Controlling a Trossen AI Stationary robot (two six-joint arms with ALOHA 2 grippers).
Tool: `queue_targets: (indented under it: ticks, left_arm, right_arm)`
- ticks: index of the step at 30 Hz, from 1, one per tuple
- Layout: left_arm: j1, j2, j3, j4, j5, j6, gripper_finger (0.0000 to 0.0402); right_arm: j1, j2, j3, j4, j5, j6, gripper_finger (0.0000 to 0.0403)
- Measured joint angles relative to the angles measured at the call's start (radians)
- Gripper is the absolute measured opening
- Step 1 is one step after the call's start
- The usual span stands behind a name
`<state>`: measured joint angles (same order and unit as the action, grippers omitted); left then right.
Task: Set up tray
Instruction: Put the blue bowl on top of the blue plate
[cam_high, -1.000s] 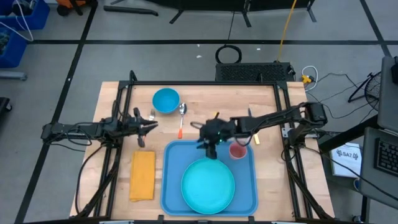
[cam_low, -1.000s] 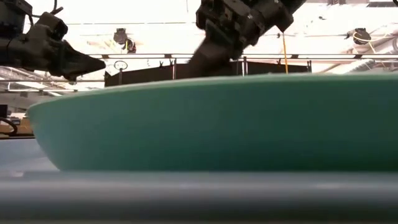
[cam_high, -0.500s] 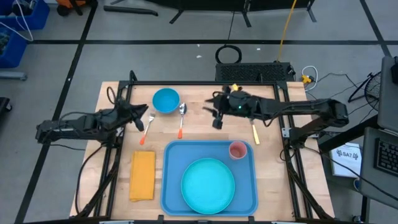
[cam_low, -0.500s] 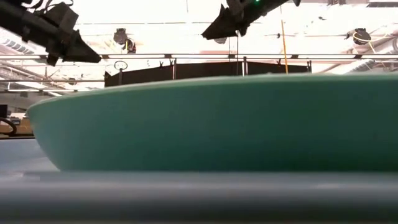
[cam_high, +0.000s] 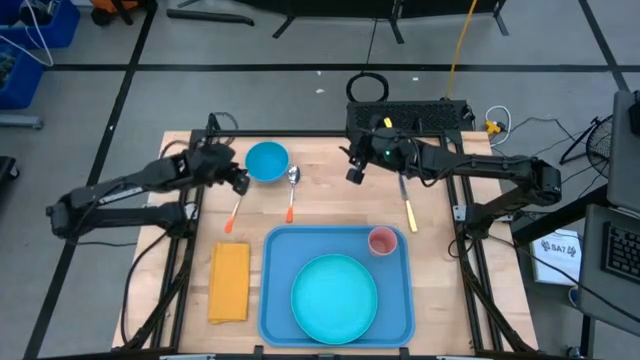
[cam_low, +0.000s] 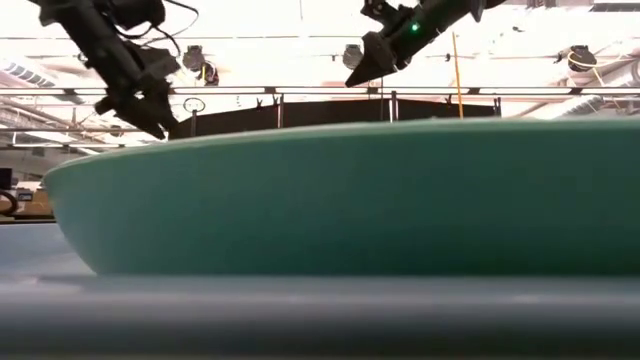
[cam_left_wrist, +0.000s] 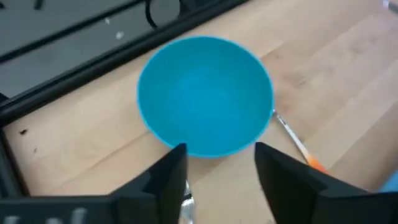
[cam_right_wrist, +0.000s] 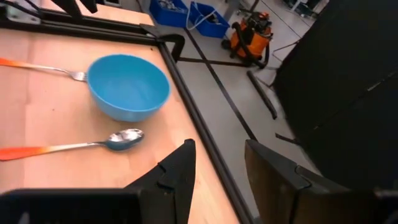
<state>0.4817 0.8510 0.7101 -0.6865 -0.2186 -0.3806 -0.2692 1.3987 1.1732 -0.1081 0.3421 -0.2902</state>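
Tray (cam_high: 280, 250) lies at the frame's lower centre, holding plate (cam_high: 334, 298) and cup (cam_high: 382, 240). Left pincer (cam_left_wrist: 217, 163), open, hovers just beside the bowl (cam_high: 266, 160); straddle its rim squarely before closing. Right pincer (cam_right_wrist: 217, 160) waits open, upper centre.

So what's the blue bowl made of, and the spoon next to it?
The blue bowl looks like plastic: one even colour all through, smooth, with a soft sheen inside. It could be glazed ceramic; the look alone doesn't settle it. The spoon seems to be two materials: a shiny silver head that mirrors light, likely metal, and an orange handle that looks like plastic.
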Motion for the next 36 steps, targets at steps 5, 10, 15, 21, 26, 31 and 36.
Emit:
queue_targets:
  ticks: [5,10,15,21,26,31,36]
  left_arm:
    - [0.173,0.132,0.076,-0.084,0.079,0.076,0.0250]
    - [0.352,0.270,0.124,-0.105,0.265,0.129,0.0255]
    - [0.449,0.411,0.169,-0.104,0.399,0.195,0.0255]
    - [0.461,0.532,0.212,-0.082,0.393,0.248,0.0255]
    - [0.460,0.595,0.221,-0.069,0.346,0.250,0.0255]
    - [0.458,0.640,0.221,-0.069,0.356,0.256,0.0255]
    - [0.457,0.661,0.221,-0.070,0.349,0.256,0.0251]
  right_arm:
    - [-0.013,0.000,0.000,-0.018,-0.002,-0.008,0.0132]
    - [-0.014,0.000,0.000,-0.034,0.000,-0.011,0.0132]
    - [-0.014,0.000,0.000,-0.032,0.000,-0.011,0.0132]
    - [-0.014,0.000,0.000,-0.032,0.001,-0.011,0.0132]
    - [-0.014,0.000,0.000,-0.036,0.001,-0.011,0.0132]
    - [-0.014,0.000,0.000,-0.039,0.001,-0.011,0.0132]
    - [-0.014,0.000,0.000,-0.040,0.001,-0.011,0.0132]
